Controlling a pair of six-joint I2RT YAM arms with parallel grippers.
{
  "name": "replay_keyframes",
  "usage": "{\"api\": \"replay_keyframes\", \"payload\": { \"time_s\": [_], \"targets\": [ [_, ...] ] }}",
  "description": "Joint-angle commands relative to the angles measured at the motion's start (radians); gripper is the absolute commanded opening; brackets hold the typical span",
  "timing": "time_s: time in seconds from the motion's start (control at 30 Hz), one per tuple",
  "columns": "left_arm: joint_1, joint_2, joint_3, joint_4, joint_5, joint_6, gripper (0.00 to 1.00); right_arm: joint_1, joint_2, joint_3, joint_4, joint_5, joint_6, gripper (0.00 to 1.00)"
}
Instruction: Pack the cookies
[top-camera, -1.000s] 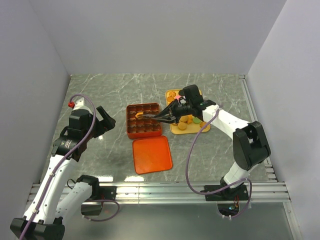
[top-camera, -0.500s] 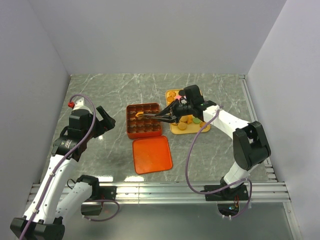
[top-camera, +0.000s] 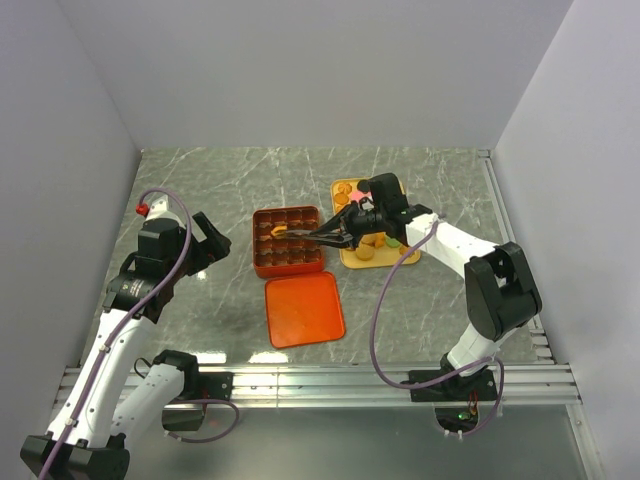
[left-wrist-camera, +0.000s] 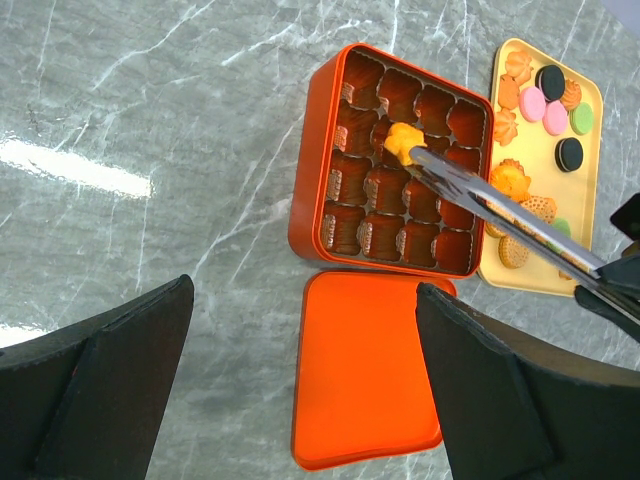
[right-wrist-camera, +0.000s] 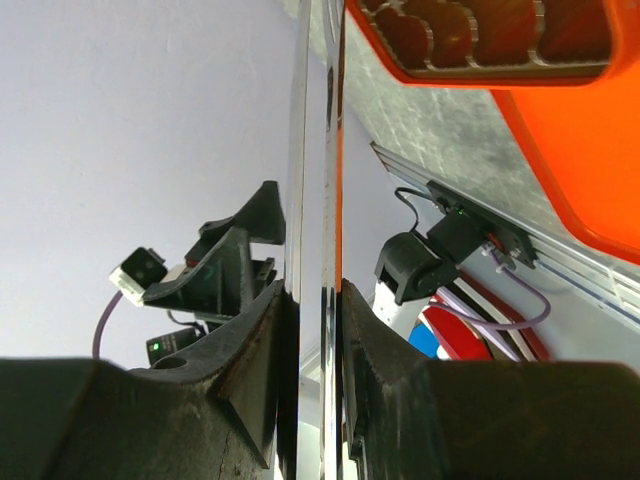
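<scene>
Right fingers (right-wrist-camera: 255, 345) grip tongs (left-wrist-camera: 500, 210); cookie (left-wrist-camera: 402, 141) apparently inside box (left-wrist-camera: 308, 195) rim.

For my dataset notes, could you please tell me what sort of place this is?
Probably a lab robot test cell: plain white walls enclose a marble-patterned table, with the left arm and right arm bolted to an aluminium rail.

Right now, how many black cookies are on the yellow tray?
2, both on the yellow tray: one black cookie beside the pink ones, the other by the green one. The tongs may hide more.
</scene>
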Motion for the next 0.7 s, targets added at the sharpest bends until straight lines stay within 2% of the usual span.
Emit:
{"api": "replay_keyframes", "payload": {
  "time_s": [0.0,0.3,0.37,0.5,0.6,0.67],
  "targets": [
    [-0.004,0.0,0.003,0.007,-0.015,-0.005,0.99,0.002,-0.019,-0.023,0.043,-0.034,0.013,0.28],
    [-0.004,-0.003,0.003,0.008,-0.016,-0.005,0.99,0.005,-0.021,-0.034,0.033,-0.033,0.005,0.28],
    [-0.003,-0.003,0.003,0.008,-0.015,-0.005,0.99,0.006,-0.013,-0.019,0.025,-0.033,0.001,0.33],
    [-0.003,-0.003,0.003,0.008,-0.015,-0.003,0.99,0.002,0.004,0.015,-0.001,-0.027,-0.015,0.5],
    [-0.003,-0.003,0.002,0.008,-0.015,-0.003,0.99,-0.003,0.013,0.044,-0.032,-0.019,-0.03,0.58],
    [-0.004,-0.004,0.003,0.008,-0.015,-0.003,1.0,-0.006,0.018,0.056,-0.041,-0.016,-0.033,0.59]
  ]
}}
